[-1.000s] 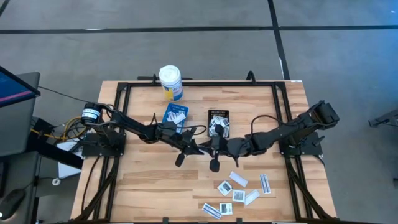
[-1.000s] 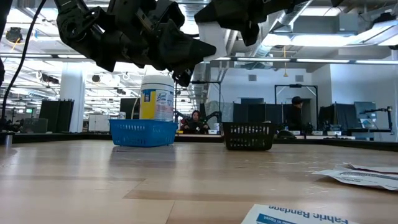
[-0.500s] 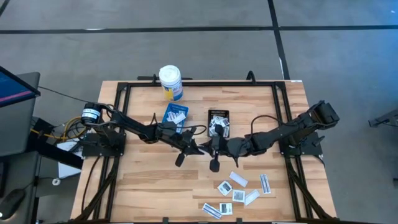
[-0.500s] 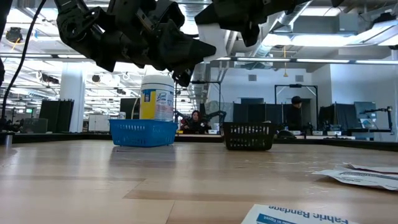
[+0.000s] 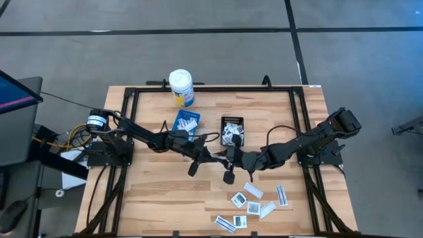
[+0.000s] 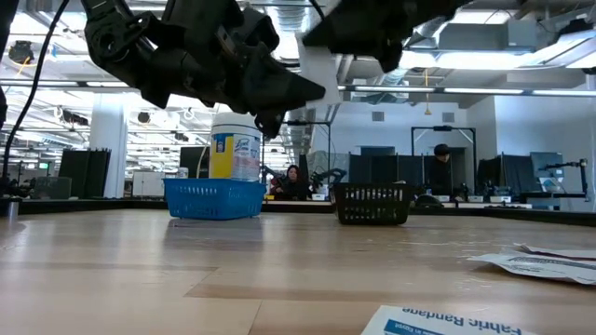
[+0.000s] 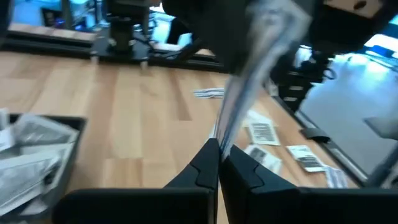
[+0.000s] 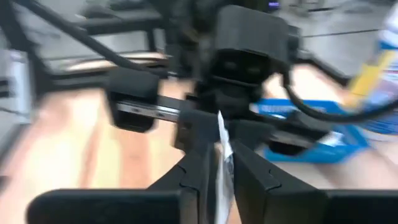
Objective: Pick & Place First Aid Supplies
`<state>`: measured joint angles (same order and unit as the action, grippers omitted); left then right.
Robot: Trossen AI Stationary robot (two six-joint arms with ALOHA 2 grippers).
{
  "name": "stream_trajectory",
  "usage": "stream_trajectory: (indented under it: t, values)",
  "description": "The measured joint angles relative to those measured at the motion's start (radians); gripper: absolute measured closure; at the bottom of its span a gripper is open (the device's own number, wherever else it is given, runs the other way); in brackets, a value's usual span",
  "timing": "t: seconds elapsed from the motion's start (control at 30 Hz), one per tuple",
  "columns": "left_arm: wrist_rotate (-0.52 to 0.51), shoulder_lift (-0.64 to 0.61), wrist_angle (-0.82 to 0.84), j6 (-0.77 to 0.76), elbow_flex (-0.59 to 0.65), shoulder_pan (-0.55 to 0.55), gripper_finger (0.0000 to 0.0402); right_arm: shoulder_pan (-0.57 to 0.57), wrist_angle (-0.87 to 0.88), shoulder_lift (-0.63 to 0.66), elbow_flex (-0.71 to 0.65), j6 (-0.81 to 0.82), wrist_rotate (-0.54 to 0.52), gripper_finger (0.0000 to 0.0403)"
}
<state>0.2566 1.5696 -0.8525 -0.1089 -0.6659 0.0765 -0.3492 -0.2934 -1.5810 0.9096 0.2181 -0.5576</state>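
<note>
Both grippers meet in mid-air over the table's middle. My left gripper (image 5: 213, 157) (image 7: 218, 149) is shut on one first aid packet (image 7: 249, 81), a thin white packet seen edge-on. My right gripper (image 5: 230, 158) (image 8: 222, 165) faces it from the table's right. Its fingers stand slightly apart on either side of the packet's other end (image 8: 222, 140); I cannot tell whether they touch it. Several more first aid supplies (image 5: 254, 203) lie flat on the table near the front right. My left gripper pinches the packet's near end (image 7: 222, 138) between its two fingertips. The fingers come level from the table's left. The packet stands edge-on, lifted clear of the table, and reaches away from the fingers toward the right gripper.
A blue tray (image 5: 186, 123) and a black tray (image 5: 232, 121), both with packets in them, stand just beyond the grippers. A white bottle with a yellow label (image 5: 181, 87) stands near the far edge. Black frame rails (image 5: 301, 99) run around the table.
Both grippers have stayed over the table's middle with the packet between them. The right gripper has tipped and shifted slightly toward the table's right; the left gripper has tilted a little.
</note>
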Motion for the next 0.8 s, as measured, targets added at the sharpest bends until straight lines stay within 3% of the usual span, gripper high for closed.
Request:
stream_trajectory:
  t: [0.1, 0.23, 0.37, 0.57, 0.7, 0.8]
  values:
    - [-0.039, 0.0, 0.009, -0.002, 0.0, 0.0, 0.0394, -0.004, 0.08, 0.0, 0.0, 0.001, -0.09, 0.0331]
    - [-0.079, -0.026, 0.06, -0.004, 0.0, -0.014, 0.0395, -0.003, 0.194, 0.0, 0.0, 0.062, -0.132, 0.0319]
    - [-0.209, -0.109, 0.227, -0.004, 0.0, -0.037, 0.0395, 0.005, 0.303, 0.0, 0.0, 0.143, -0.111, 0.0315]
    - [-0.529, -0.266, 0.6, -0.052, 0.0, -0.072, 0.0393, 0.02, 0.369, 0.0, 0.0, 0.251, -0.019, 0.0315]
    - [-0.638, -0.344, 0.834, -0.146, 0.0, -0.107, 0.0392, 0.024, 0.367, 0.0, 0.0, 0.255, 0.018, 0.0315]
    - [-0.688, -0.377, 0.882, -0.214, 0.019, -0.139, 0.0383, 0.019, 0.363, 0.0, 0.0, 0.255, 0.018, 0.0315]
